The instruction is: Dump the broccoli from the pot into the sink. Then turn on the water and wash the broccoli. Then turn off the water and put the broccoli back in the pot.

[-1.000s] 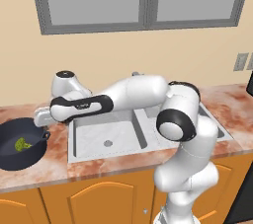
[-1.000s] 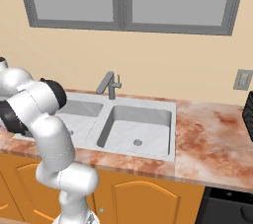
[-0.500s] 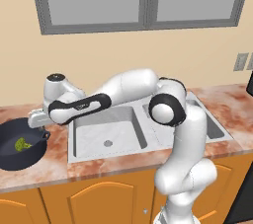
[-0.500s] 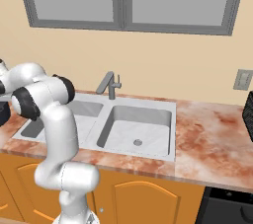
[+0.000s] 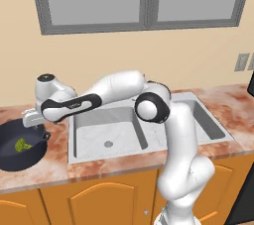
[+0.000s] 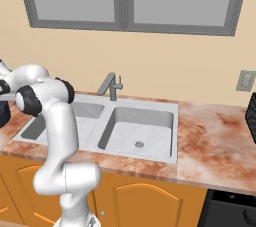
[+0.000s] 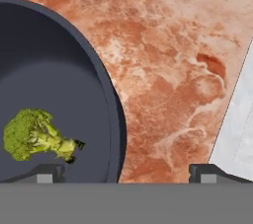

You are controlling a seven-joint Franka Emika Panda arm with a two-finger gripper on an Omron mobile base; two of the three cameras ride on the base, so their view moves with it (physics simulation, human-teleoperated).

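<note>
The dark navy pot (image 5: 11,155) stands on the counter left of the sink (image 5: 106,131). The yellow-green broccoli (image 5: 22,145) lies inside it on the bottom. My gripper (image 5: 32,124) hangs just above the pot's right rim, open and holding nothing. In the hand view the pot's rim (image 7: 112,114) curves up the left side with the broccoli (image 7: 32,134) inside. The gripper (image 7: 126,173) has one fingertip (image 7: 48,171) over the pot's inside and the other over the marble counter (image 7: 168,70). No water runs from the faucet (image 6: 111,86).
The sink's pale edge (image 7: 237,129) lies close to the right in the hand view. A second basin (image 6: 140,131) lies right of the faucet. A wall outlet (image 6: 245,80) and a dark appliance (image 6: 251,116) are at the far right. A window is above the counter.
The arm has swung left and a little lower, bringing the open gripper from over the counter beside the pot to the pot's right rim. Pot and broccoli have not moved.
</note>
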